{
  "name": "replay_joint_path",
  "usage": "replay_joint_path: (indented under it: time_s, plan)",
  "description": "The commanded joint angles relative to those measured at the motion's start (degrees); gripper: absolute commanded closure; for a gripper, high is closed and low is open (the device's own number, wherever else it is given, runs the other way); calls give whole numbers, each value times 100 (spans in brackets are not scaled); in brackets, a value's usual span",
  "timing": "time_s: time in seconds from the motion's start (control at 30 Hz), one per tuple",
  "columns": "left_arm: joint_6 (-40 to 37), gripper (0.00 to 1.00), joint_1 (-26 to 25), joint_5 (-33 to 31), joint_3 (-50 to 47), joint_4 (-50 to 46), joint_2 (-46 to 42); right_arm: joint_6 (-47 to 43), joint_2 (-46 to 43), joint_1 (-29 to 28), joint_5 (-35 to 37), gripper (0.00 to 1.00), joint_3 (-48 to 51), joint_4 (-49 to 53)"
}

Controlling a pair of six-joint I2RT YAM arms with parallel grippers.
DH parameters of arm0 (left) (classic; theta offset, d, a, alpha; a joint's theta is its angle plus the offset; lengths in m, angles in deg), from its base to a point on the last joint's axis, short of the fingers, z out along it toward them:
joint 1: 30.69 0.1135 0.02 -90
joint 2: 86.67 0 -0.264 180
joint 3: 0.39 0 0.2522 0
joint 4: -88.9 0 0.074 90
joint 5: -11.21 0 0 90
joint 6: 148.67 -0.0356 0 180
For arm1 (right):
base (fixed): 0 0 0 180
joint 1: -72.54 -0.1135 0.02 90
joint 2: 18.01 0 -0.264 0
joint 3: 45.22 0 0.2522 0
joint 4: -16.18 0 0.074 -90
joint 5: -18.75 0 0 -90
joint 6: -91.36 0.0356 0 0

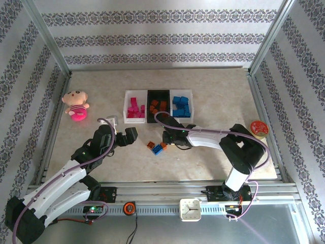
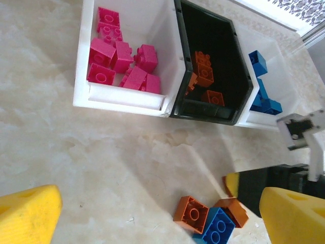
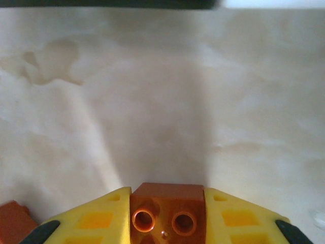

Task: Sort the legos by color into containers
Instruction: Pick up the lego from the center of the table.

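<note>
As the pale surface (image 1: 218, 96) is laid out, three containers sit in a row at its far middle: a white bin (image 2: 127, 99) of pink legos (image 2: 122, 56), a black bin (image 2: 203, 109) of orange ones and a second white bin (image 2: 287, 71) of blue. My left fingers (image 2: 28, 213) stand wide, holding nothing. My right fingers (image 3: 96, 218) pinch an orange brick (image 3: 167, 201) in front of the black bin, near a loose blue brick (image 2: 216, 231) and a loose orange brick (image 2: 190, 213).
</note>
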Motion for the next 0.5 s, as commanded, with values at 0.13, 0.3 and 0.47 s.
replay_joint_path:
  time_s: [0.13,0.3,0.47]
  plan:
    - [83,0,39,-128,-185,-346,-133,-468,-1327,351,241,78,352,585]
    - [197,0,39,-95,-417,-476,-328,-919,-1836,343,153,79,-238,883]
    - [365,0,39,-54,-603,-500,-550,-1208,-1276,393,179,78,-1317,840]
